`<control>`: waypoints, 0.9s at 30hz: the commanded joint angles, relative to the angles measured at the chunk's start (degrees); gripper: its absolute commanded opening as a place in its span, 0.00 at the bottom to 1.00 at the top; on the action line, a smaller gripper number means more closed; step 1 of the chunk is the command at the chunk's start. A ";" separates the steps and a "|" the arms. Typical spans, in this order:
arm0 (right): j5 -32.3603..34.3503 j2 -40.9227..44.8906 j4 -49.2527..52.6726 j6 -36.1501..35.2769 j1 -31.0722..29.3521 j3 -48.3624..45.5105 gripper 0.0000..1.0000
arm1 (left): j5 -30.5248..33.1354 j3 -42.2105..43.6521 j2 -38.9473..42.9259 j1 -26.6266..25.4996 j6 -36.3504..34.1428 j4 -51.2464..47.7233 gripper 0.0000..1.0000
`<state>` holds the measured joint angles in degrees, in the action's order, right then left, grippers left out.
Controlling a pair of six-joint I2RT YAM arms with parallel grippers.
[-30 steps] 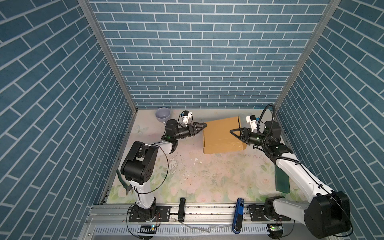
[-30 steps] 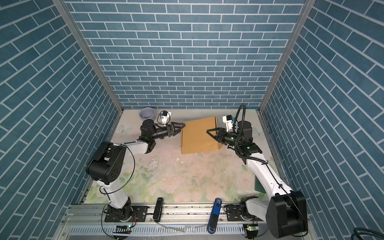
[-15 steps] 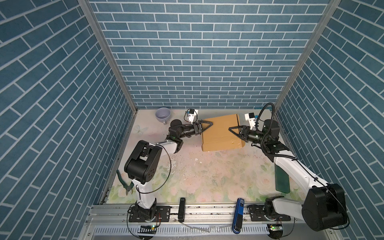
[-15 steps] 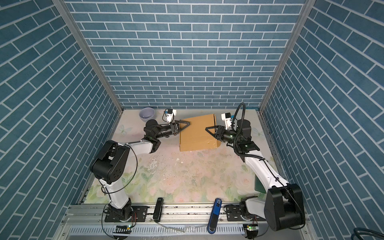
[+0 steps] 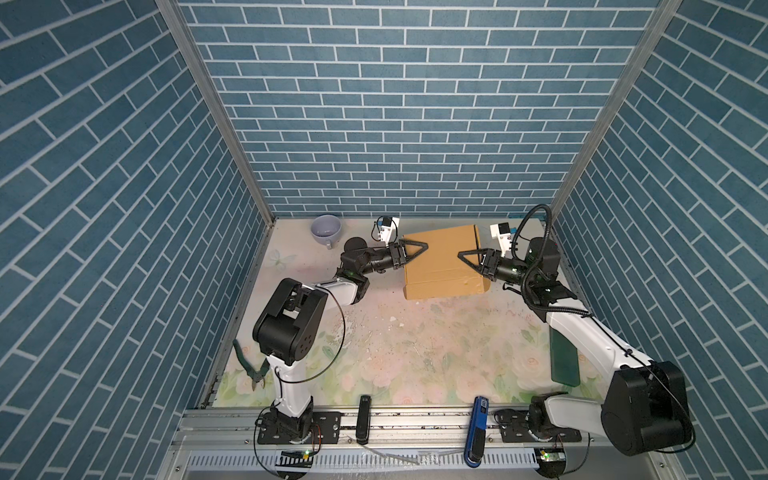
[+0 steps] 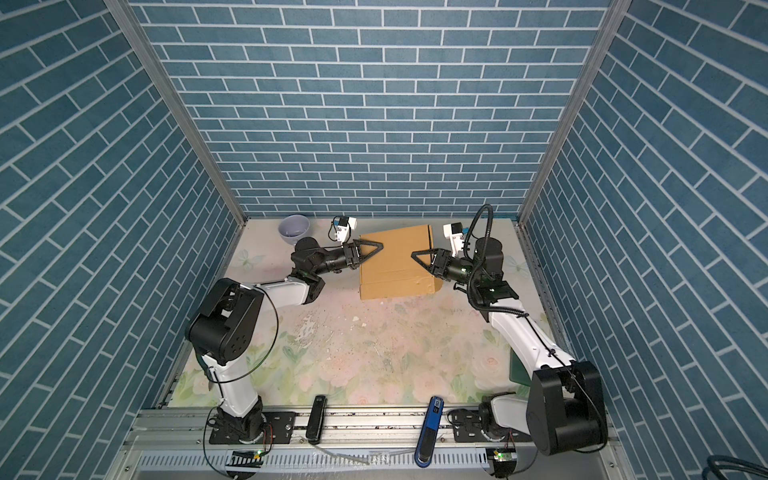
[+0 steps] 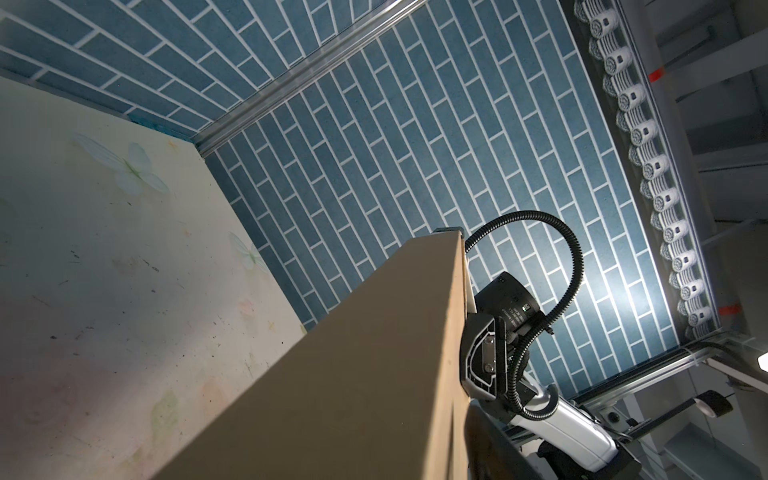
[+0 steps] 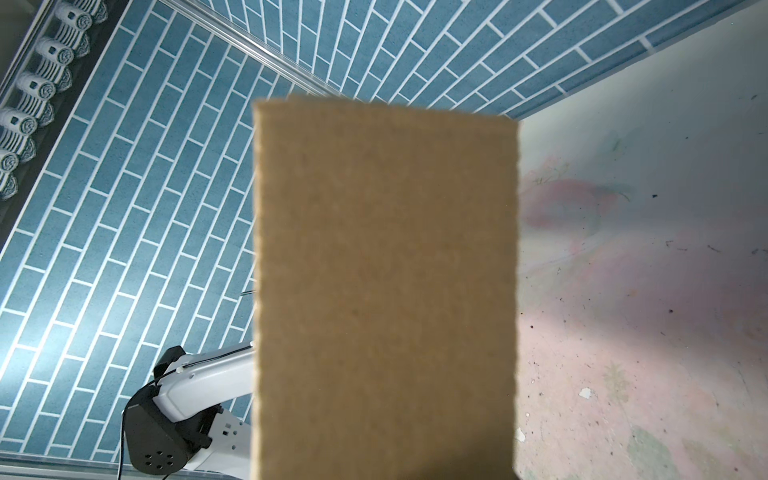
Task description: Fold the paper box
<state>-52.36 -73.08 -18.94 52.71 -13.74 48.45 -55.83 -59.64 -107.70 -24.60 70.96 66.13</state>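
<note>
Tan paper box (image 5: 440, 262), underside hidden

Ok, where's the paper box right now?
In both top views the paper box is far back, mid-table, between the left gripper and the right gripper.

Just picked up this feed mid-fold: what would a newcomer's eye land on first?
The tan paper box at the far middle of the table draws the eye, with the left gripper and the right gripper reaching over its opposite edges. A pale cup sits in the far left corner.
</note>
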 commanded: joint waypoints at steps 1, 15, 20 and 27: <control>0.23 -1.10 -0.85 1.52 -0.23 2.27 0.11 | -1.80 -2.23 -0.14 -1.24 -0.65 2.79 0.62; -0.26 -1.97 -1.54 2.29 -0.15 1.99 0.11 | -1.82 -3.20 -0.06 -1.24 2.06 6.23 0.51; 0.07 -2.77 -2.32 2.93 -0.18 2.40 0.11 | -2.18 -3.23 -0.23 -1.23 3.92 8.99 0.36; 0.49 -2.69 -1.85 2.93 -0.15 2.70 0.25 | -1.60 -3.12 -0.30 -1.09 4.93 9.63 0.26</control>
<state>-54.22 -74.70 -22.48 55.27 -13.17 49.15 -55.55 -60.88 -107.72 -24.14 77.54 70.83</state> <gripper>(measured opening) 0.412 0.455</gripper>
